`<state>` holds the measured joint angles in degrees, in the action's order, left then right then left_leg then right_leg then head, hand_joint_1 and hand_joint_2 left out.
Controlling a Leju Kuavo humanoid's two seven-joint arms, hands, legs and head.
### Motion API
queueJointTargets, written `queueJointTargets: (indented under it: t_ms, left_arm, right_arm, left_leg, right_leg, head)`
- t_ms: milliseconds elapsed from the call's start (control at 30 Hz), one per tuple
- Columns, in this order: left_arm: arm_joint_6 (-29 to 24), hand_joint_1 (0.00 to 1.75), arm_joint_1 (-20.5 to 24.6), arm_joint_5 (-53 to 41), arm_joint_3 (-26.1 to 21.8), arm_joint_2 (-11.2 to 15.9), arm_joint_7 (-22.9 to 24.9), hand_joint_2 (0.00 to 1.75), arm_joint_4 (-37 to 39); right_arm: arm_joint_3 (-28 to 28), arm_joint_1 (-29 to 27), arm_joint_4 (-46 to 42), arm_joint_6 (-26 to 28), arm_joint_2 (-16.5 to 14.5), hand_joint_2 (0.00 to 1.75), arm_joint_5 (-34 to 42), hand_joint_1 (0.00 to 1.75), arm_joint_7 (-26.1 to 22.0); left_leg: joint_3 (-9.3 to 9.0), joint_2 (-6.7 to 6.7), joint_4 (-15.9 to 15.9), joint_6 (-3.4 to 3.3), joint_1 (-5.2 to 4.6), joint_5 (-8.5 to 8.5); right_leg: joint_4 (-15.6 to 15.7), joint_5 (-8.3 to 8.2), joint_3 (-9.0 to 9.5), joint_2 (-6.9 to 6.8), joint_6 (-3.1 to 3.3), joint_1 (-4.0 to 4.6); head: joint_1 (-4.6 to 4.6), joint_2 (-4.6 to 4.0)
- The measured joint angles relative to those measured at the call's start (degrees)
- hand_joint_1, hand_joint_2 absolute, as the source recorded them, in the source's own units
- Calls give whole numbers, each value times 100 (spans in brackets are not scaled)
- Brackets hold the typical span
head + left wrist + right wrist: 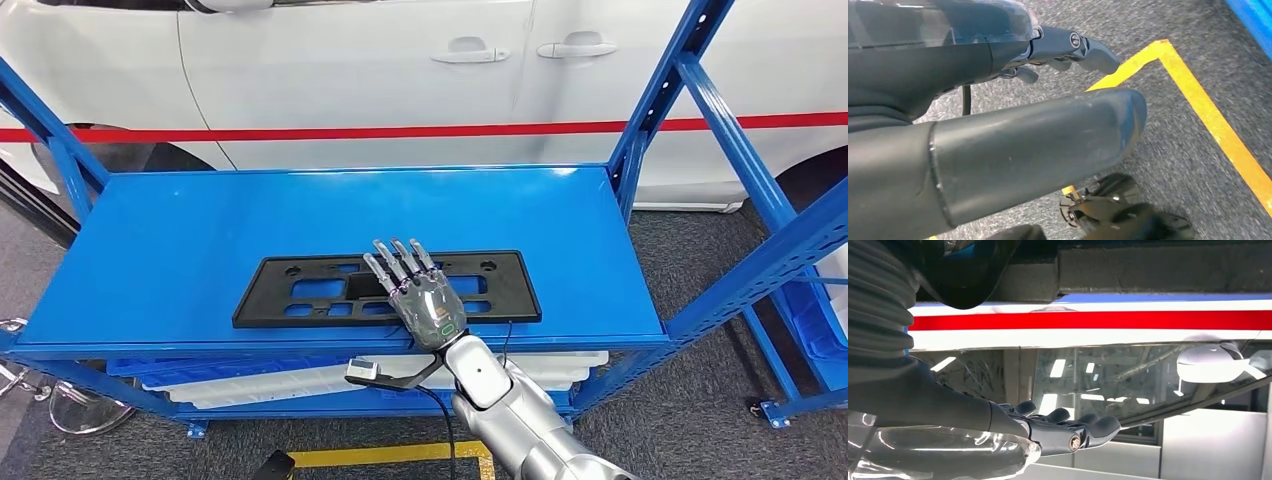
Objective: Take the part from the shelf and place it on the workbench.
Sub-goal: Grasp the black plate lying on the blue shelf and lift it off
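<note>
A flat black rectangular part (300, 290) with several cut-outs lies near the front edge of the blue shelf top (200, 220). My right hand (420, 295) is over the part's right-middle, back of the hand up, fingers (395, 262) stretched forward and apart; whether it touches the part I cannot tell. In the right wrist view the same hand (1048, 432) has straight fingers with nothing in them. My left hand (1048, 100) hangs over the grey floor, thumb and fingers loose, holding nothing.
A white car behind a red barrier tape stands close behind the shelf. Blue uprights (665, 95) slant up at the shelf's right end. White trays (280, 380) fill the lower level. Yellow tape (1198, 105) marks the carpet.
</note>
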<state>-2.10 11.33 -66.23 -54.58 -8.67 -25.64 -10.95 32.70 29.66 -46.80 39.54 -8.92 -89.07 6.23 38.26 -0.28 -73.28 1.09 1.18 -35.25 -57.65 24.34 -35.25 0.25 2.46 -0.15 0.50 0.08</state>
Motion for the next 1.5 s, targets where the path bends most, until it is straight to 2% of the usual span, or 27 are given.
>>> queueJointTargets:
  t_ms: [33, 100, 167, 200, 300, 333, 567, 633, 667, 700, 733, 767, 800, 867, 933, 1000, 1033, 1067, 1100, 1133, 1200, 1233, 1267, 1333, 1400, 1433, 1500]
  left_arm:
    - [-2, 0, -2, 5, 0, 6, -2, 0, 0]
    - [-9, 0, 8, 15, 0, 16, -5, 0, -2]
    - [-15, 0, 23, 17, 0, 20, -6, 0, -4]
    - [-15, 0, 21, 17, 0, 19, -6, 0, -4]
    - [-16, 0, 2, 17, 0, 16, -6, 0, -2]
    - [-17, 0, 1, 17, 0, 15, -6, 0, -2]
    - [-19, 0, 5, 17, 0, 12, -8, 0, -3]
    - [-39, 0, 15, 18, -1, 13, -16, 0, -4]
    - [-60, 0, 19, 22, -2, 14, -26, 0, -4]
    - [-81, 0, 25, 27, -2, 6, -38, 0, -4]
    - [-97, 0, 28, 33, -2, -1, -48, 0, -4]
    - [-111, 0, 29, 38, -2, -9, -59, 0, -4]
    - [-115, 0, 31, 42, -2, -17, -68, 0, -4]
    - [-116, 0, 34, 55, -2, -15, -93, 0, -5]
    - [-112, 0, 42, 78, -2, -14, -122, 0, -7]
    - [-104, 0, 43, 92, -2, -14, -144, 0, -7]
    - [-101, 0, 38, 96, -2, -14, -152, 0, -7]
    - [-100, 0, 31, 101, -2, -13, -159, 0, -7]
    - [-100, 0, 27, 105, -2, -11, -167, 0, -7]
    - [-101, 0, 26, 112, -2, -8, -173, 0, -7]
    - [-107, 0, 33, 129, -2, -2, -191, 0, -8]
    - [-109, 0, 38, 137, -2, -1, -199, 0, -9]
    - [-112, 0, 37, 144, -2, -1, -207, 0, -9]
    - [-115, 0, 27, 152, -2, -1, -214, 0, -9]
    - [-119, 0, 21, 158, -2, -5, -220, 0, -9]
    - [-124, 0, 25, 160, -3, -7, -224, 0, -9]
    - [-141, 0, 33, 175, -4, -7, -234, 0, -10]
  right_arm:
    - [0, -4, 0, 0, 0, 175, 0, 0, -4]
    - [0, -2, 0, -1, 0, 175, 0, 0, -11]
    - [0, 0, 0, -1, 0, 175, 1, 0, -10]
    - [0, -1, 0, -1, 0, 175, 1, 31, -11]
    - [0, 0, 0, -1, 0, 175, 2, 161, -15]
    - [0, 2, 0, -1, 0, 175, 2, 174, -15]
    - [0, 3, 0, -1, 2, 175, 3, 175, -16]
    - [0, 3, 1, -1, 2, 175, 4, 175, -31]
    - [0, -9, 7, -1, 4, 175, 4, 175, -49]
    - [0, -17, 11, -1, 7, 175, 4, 175, -68]
    - [0, -27, 15, -1, 10, 175, 3, 175, -81]
    - [0, -36, 19, -1, 14, 175, 3, 175, -92]
    - [0, -34, 17, -1, 15, 175, 2, 175, -93]
    - [0, -39, 11, 1, 14, 175, 2, 175, -99]
    - [0, -39, -11, 1, 9, 175, 3, 175, -110]
    - [0, -43, -30, 0, 10, 175, 3, 175, -126]
    - [-1, -54, -33, 0, 11, 175, 3, 175, -134]
    - [-2, -68, -37, 0, 13, 175, 3, 175, -144]
    - [-5, -84, -45, -1, 15, 175, 3, 175, -151]
    - [-9, -97, -61, -1, 16, 175, 3, 175, -155]
    - [-18, -115, -112, -1, 22, 175, 3, 175, -161]
    - [-22, -126, -141, -1, 27, 175, 3, 175, -166]
    - [-30, -143, -171, -1, 36, 175, 4, 175, -175]
    - [-55, -192, -237, -1, 53, 175, 7, 175, -196]
    - [-98, -230, -309, -1, 68, 175, 10, 175, -209]
    - [-122, -242, -337, -1, 75, 175, 12, 175, -219]
    - [-169, -283, -386, -1, 93, 175, 29, 175, -266]
  left_leg:
    - [-20, 1, 164, 1, 1, 174]
    - [-272, 5, 900, -9, 2, 656]
    - [-450, 3, 1428, -67, -21, 845]
    - [-468, -1, 1499, -108, -35, 846]
    - [-474, -9, 1514, -218, -24, 913]
    - [-477, -9, 1525, -235, -13, 925]
    - [-486, 1, 1543, -261, 1, 947]
    - [-483, 6, 1553, -296, -1, 960]
    - [-479, 7, 1551, -310, -7, 963]
    - [-469, 4, 1538, -308, -24, 957]
    - [-460, 0, 1529, -289, -33, 951]
    - [-453, -5, 1523, -262, -41, 945]
    - [-453, -9, 1527, -225, -47, 944]
    - [-449, -7, 1514, -165, -51, 908]
    - [-316, -3, 1190, -118, -52, 678]
    - [2, -1, 467, -83, -34, 309]
    - [158, 0, 124, -65, -27, 188]
    - [240, 1, -53, -51, -20, 168]
    - [223, 2, -20, -41, -13, 255]
    - [89, 4, 252, -37, -3, 440]
    - [-294, 8, 1038, -42, 8, 776]
    - [-424, 5, 1306, -61, 4, 854]
    - [-481, 0, 1433, -82, -5, 864]
    - [-478, -8, 1445, -142, -17, 860]
    - [-485, 1, 1480, -217, -3, 894]
    - [-487, 9, 1500, -258, 6, 911]
    - [-479, 17, 1511, -306, 8, 925]
  right_leg:
    - [-9, 13, 11, 6, -6, -3]
    - [-41, 47, 37, 13, -39, -7]
    - [-82, 69, 19, 13, -91, 6]
    - [-92, 72, 4, 12, -120, 15]
    - [-94, 66, -10, 10, -198, 36]
    - [-95, 66, -10, 10, -210, 42]
    - [-130, 114, -21, 10, -231, 30]
    - [-515, 384, -178, 6, -274, 4]
    - [-953, 590, -369, 4, -301, -7]
    - [-925, 591, -334, 0, -281, 2]
    - [-762, 498, -243, 0, -248, 17]
    - [-534, 371, -124, 1, -210, 36]
    - [-85, 178, 92, 4, -160, 57]
    - [-31, 147, 113, 4, -116, 19]
    - [32, 114, 145, -11, -59, -23]
    - [36, 111, 148, -24, -35, -17]
    - [30, 114, 146, -25, -32, -14]
    - [23, 118, 144, -24, -30, -14]
    - [11, 124, 144, -20, -34, -16]
    - [-7, 136, 146, -13, -44, -21]
    - [-74, 176, 132, 5, -92, -16]
    - [-107, 191, 114, 14, -120, -6]
    - [-129, 198, 97, 19, -147, 4]
    - [-133, 187, 81, 25, -193, 13]
    - [-227, 273, 47, 24, -244, -2]
    - [-421, 407, -39, 20, -271, -12]
    - [-1106, 780, -352, 9, -315, -29]
  head:
    - [0, 0]
    - [1, 1]
    - [1, 1]
    - [1, 1]
    - [1, 1]
    - [1, 1]
    - [2, 0]
    - [3, 1]
    - [3, 1]
    - [3, 1]
    - [3, 0]
    - [3, 0]
    - [3, 0]
    - [2, 1]
    - [1, 1]
    - [0, 1]
    - [1, 1]
    - [1, 1]
    - [1, 1]
    - [1, 0]
    - [0, 1]
    - [1, 0]
    - [2, 1]
    - [3, 0]
    - [3, 1]
    - [3, 1]
    - [4, 1]
